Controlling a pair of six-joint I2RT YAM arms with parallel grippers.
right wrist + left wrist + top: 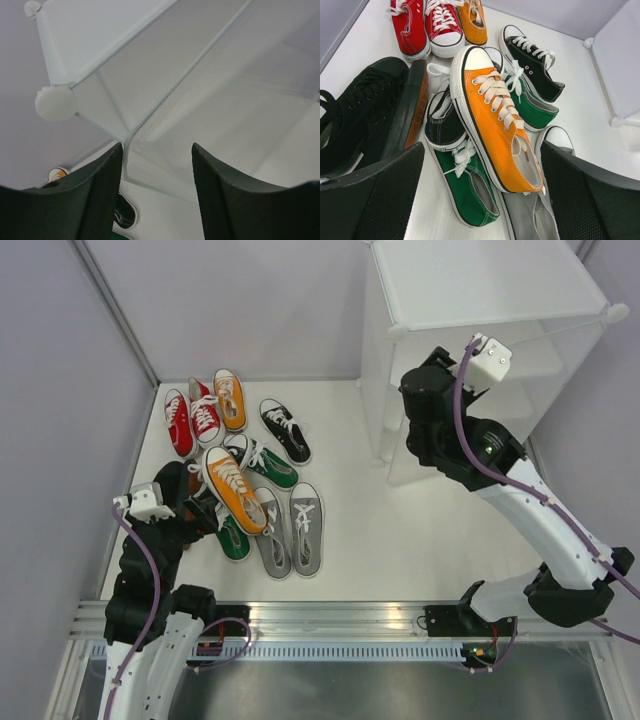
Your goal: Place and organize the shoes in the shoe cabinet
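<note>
The shoes lie in a heap on the white floor left of centre. An orange shoe [235,490] rests on top of green [262,462] and grey shoes [290,528], with a red pair [192,420] behind. My left gripper [198,505] hovers low at the heap's left side, open. In its wrist view the orange shoe [492,115], a green shoe [465,190] and a grey shoe [530,215] lie below the wide-apart fingers of the left gripper [482,150]. The shoe cabinet [500,300] stands at the back right. My right gripper [420,380] is raised beside its front-left corner, open and holding nothing.
An all-black shoe [365,110] lies tilted by my left finger. A black shoe with a white toe [285,430] and a second orange shoe [230,398] lie further back. The cabinet's round corner connector [56,103] and panel edge sit just beyond the right gripper [156,147]. Grey walls enclose the left and back.
</note>
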